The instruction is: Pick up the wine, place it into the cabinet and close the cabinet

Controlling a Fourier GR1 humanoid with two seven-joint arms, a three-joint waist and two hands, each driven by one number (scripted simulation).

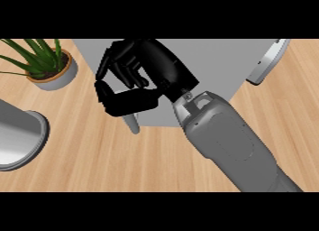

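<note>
Counter (122,158), wood; cabinet (215,58), grey, its door (267,63) at left by the hand; right hand (138,72), over the cabinet's front, grasp unreadable; wine, unseen, possibly hidden in that hand: you keep it upright, clear of the door.

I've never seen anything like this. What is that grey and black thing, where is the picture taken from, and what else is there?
You are looking steeply down from the robot's head at a wooden counter. The grey tube is its right forearm, ending in a black hand with curled fingers, stretched over a grey cabinet. Whether the hand holds anything cannot be told; no wine shows. The cabinet's door is at the left, by the hand. A potted plant stands top left, and a round grey metal object lies at the left edge. The left hand is not in view.
</note>
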